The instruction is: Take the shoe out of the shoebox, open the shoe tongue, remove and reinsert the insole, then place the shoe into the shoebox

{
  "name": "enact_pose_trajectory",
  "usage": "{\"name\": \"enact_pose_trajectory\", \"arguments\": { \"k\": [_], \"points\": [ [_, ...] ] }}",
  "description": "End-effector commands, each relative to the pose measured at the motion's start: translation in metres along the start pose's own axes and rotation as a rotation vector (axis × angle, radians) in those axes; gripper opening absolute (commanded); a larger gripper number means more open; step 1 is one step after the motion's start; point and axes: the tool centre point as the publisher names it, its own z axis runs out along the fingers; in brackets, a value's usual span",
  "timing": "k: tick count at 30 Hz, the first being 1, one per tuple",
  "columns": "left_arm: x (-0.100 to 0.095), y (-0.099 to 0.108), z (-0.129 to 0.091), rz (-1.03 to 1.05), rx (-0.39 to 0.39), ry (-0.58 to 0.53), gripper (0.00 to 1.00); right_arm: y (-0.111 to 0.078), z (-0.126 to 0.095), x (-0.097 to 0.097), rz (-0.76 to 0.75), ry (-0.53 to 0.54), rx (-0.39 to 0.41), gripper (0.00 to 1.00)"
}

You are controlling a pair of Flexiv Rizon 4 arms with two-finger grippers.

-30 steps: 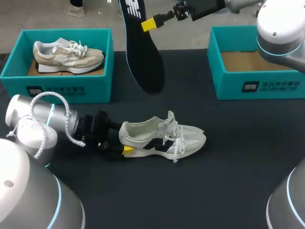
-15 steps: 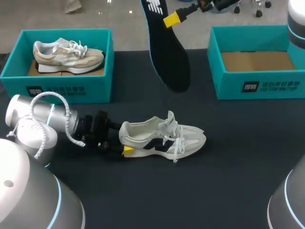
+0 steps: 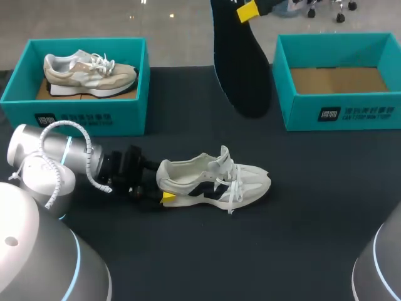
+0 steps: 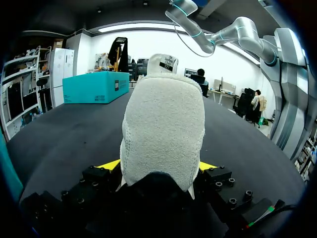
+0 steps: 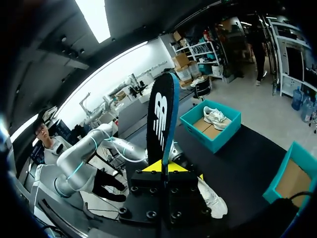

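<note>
Shoe (image 3: 213, 182) lies out of the far-right shoebox (image 3: 338, 116), in the near middle, heel clamped by my left gripper (image 3: 164, 187). My right gripper (image 3: 249, 10) pinches the insole (image 3: 241, 69) aloft on the far side. I judge reinsertion and reboxing remain.

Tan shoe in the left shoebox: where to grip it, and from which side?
Probably the heel collar, from straight above. The tan shoe stands upright on its sole, heel at the box's left end, and the shoebox walls block every side approach. The open collar lets one finger go inside and one behind the heel; laces clutter the midfoot.
</note>
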Motion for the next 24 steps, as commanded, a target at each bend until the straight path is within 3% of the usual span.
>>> {"name": "enact_pose_trajectory", "arguments": {
  "k": [1, 14, 24],
  "points": [
    [-0.001, 0.004, 0.001, -0.001, -0.006, 0.001, 0.00, -0.005, -0.010, 0.008, 0.041, -0.069, 0.000, 0.00],
    [-0.001, 0.004, 0.001, -0.001, -0.006, 0.001, 0.00, -0.046, -0.018, 0.022, 0.119, -0.133, -0.038, 0.00],
    [-0.001, 0.004, 0.001, -0.001, -0.006, 0.001, 0.00, -0.052, -0.019, 0.021, 0.148, -0.151, -0.066, 0.00]
  ]
}}
